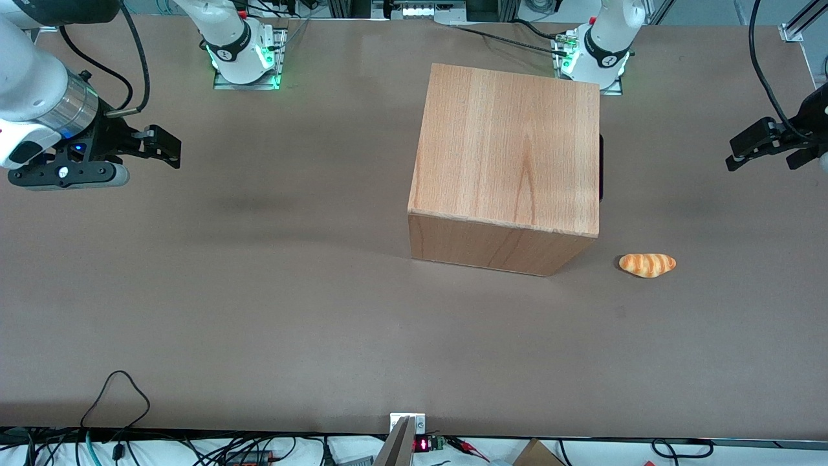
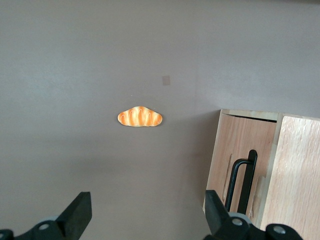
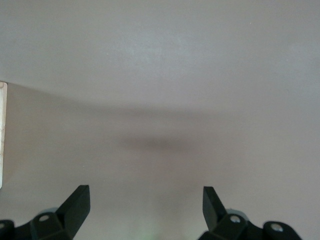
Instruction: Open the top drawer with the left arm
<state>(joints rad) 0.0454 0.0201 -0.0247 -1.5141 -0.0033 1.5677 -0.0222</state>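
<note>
My black end effector point(image 2: 145, 220) hovers spread wide; the pale-wood top drawer point(image 2: 240, 155) looks rigid, so I would grip its slim black bar handle point(image 2: 241, 181).

cabinet point(image 1: 511, 149): beech, vertical grain | top drawer point(image 2: 240, 155): pale wood, black bar handle point(image 2: 241, 181) | croissant point(image 1: 647, 265): orange, cream stripes | table point(image 1: 259, 291): grey-brown | gripper point(image 2: 145, 220): black

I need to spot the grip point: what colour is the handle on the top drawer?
Black, a slim bar handle on the pale-wood top drawer, clearest in the left wrist view. The open gripper hovers away from it.
</note>
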